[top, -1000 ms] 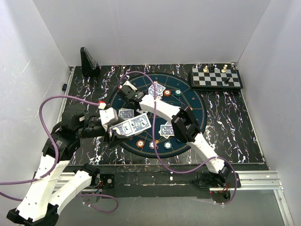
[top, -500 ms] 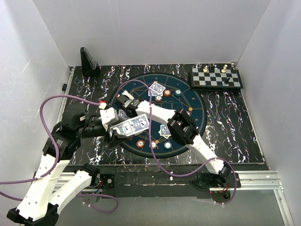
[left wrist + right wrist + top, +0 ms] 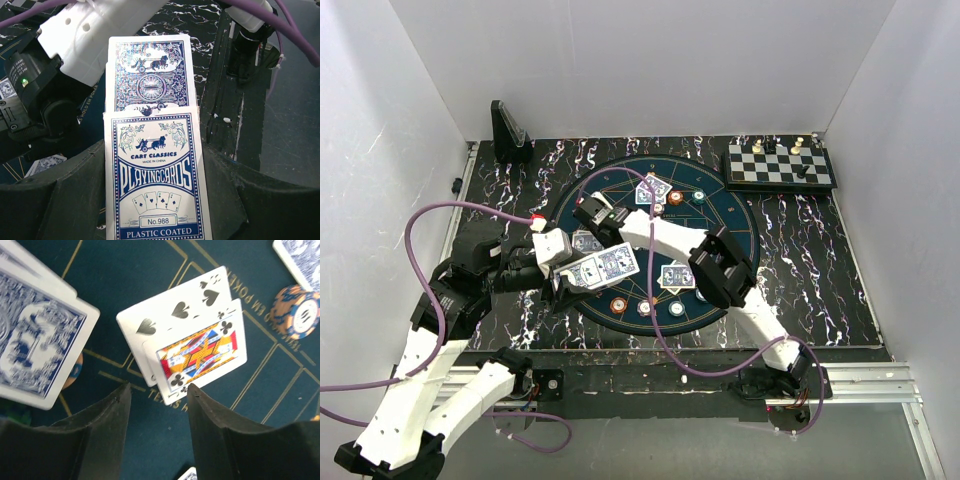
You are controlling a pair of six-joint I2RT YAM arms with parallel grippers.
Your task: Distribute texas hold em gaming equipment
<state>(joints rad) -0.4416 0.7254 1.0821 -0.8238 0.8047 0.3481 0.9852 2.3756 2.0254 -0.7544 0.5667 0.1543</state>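
Note:
My left gripper (image 3: 152,170) is shut on a blue-and-white playing-card box (image 3: 156,175), and a blue-backed card (image 3: 148,70) sticks out of its far end. The box (image 3: 605,267) hangs over the left side of the round dark-blue mat (image 3: 735,215). My right gripper (image 3: 159,390) is open and empty just above the mat (image 3: 150,280). Past its fingertips, without touching them, are two face-up cards, a spade card (image 3: 170,305) and a jack of clubs (image 3: 197,356). Blue-backed cards (image 3: 655,188) (image 3: 677,275) and poker chips (image 3: 618,305) (image 3: 675,198) lie on the mat.
A chessboard with pieces (image 3: 780,165) sits at the back right. A black stand (image 3: 508,130) is at the back left corner. Purple cables loop over both arms. An orange chip (image 3: 300,310) lies right of the face-up cards.
My right gripper moved nearer, toward the left arm's card box, and opened its jaws from shut. The left gripper kept still with the box.

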